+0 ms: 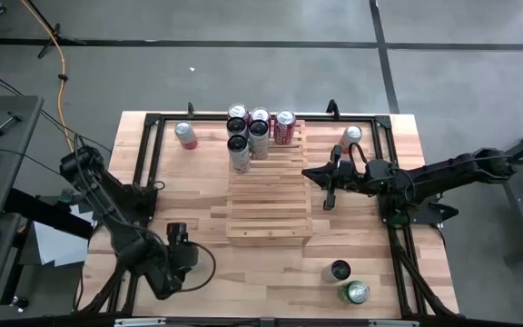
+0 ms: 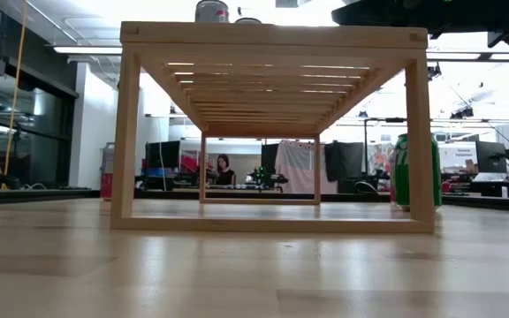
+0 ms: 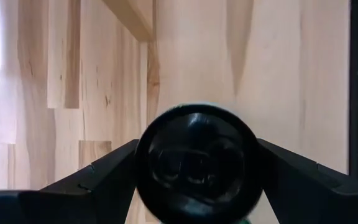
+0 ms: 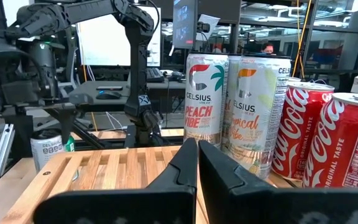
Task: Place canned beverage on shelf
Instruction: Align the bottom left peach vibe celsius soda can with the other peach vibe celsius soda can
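Observation:
A can with a dark top (image 3: 197, 165) and a pale side (image 4: 48, 152) sits between the fingers of my left gripper (image 1: 179, 232). This is over the table's near left part, left of the shelf. The shelf (image 1: 269, 195), a light-wood slatted rack, stands mid-table. Several cans (image 1: 257, 132) stand upright on its far end; in the right wrist view they are tall pale ones (image 4: 207, 99) and red ones (image 4: 303, 130). My right gripper (image 1: 307, 171) is shut and empty. It lies level above the shelf's right side and points at those cans. My left gripper is still part open around the can, one finger on each opposite side of the round wall just below the top rim (image 3: 143, 155). The fingers come steeply from above, slanting toward the shelf. The can stands upright; whether its base is on the table, I cannot tell.
A pink can (image 1: 186, 134) stands on the table at the far left and another can (image 1: 350, 136) at the far right. Two more cans (image 1: 340, 270) (image 1: 356, 292) stand near the front right corner. A black frame (image 1: 152, 118) borders the tabletop.

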### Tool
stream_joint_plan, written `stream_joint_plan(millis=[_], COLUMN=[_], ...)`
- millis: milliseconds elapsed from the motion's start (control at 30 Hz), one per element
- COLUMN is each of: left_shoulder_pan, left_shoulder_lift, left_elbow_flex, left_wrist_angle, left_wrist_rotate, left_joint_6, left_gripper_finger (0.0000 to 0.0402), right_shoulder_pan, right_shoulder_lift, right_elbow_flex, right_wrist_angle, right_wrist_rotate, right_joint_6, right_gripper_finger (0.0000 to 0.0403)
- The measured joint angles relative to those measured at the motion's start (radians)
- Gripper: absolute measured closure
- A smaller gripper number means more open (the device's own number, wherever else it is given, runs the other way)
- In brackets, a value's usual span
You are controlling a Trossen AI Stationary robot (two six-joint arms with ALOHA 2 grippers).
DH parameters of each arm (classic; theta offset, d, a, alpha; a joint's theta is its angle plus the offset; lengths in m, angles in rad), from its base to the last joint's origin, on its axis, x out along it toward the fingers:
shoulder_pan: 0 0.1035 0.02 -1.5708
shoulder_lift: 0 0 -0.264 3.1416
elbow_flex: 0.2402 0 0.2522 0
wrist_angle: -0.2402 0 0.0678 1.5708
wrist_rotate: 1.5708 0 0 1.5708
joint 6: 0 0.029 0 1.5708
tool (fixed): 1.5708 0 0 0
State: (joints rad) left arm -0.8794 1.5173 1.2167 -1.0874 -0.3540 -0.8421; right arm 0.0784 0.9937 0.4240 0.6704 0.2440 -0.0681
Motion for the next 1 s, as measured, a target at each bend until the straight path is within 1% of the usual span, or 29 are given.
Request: stream_joint_plan(millis=[133,233,333,433,500,567,667,767,867,1000], left_shoulder_pan=[0.024,0.038,0.053,0.066,0.073,0.081,0.083,0.086,0.108,0.171], left_shoulder_lift=[0.01,0.01,0.004,0.007,0.008,0.008,0.007,0.007,0.004,0.004], left_elbow_flex=[0.0,0.0,0.001,0.027,0.065,0.126,0.261,0.418,0.573,0.723], left_wrist_angle=[0.0,-0.001,-0.014,-0.067,-0.126,-0.18,-0.259,-0.325,-0.349,-0.353], left_wrist_rotate=[0.01,0.033,0.072,0.108,0.126,0.138,0.112,0.03,-0.061,-0.121], left_joint_6=[0.042,0.043,0.04,0.048,0.061,0.08,0.12,0.177,0.236,0.344], left_gripper_finger=[0.0108,0.0109,0.0127,0.016,0.016,0.016,0.016,0.016,0.016,0.016], right_shoulder_pan=[0.0,0.0,0.0,0.0,0.0,0.0,0.0,0.0,0.0,0.0], right_shoulder_lift=[0.0,0.0,0.0,0.0,0.0,0.0,0.0,0.0,0.0,0.0], right_elbow_flex=[0.0,0.0,0.0,0.0,0.0,0.0,0.0,0.0,0.0,0.0], right_wrist_angle=[0.0,0.0,0.0,0.0,0.0,0.001,0.011,0.02,0.024,0.023], right_wrist_rotate=[0.0,0.0,0.0,0.0,0.0,0.0,0.0,0.0,0.0,0.0], right_joint_6=[0.0,0.0,0.009,0.01,0.01,0.008,0.008,0.008,0.008,0.008], right_gripper_finger=[0.0403,0.0403,0.0403,0.0403,0.0403,0.0403,0.0403,0.0403,0.0403,0.0403])
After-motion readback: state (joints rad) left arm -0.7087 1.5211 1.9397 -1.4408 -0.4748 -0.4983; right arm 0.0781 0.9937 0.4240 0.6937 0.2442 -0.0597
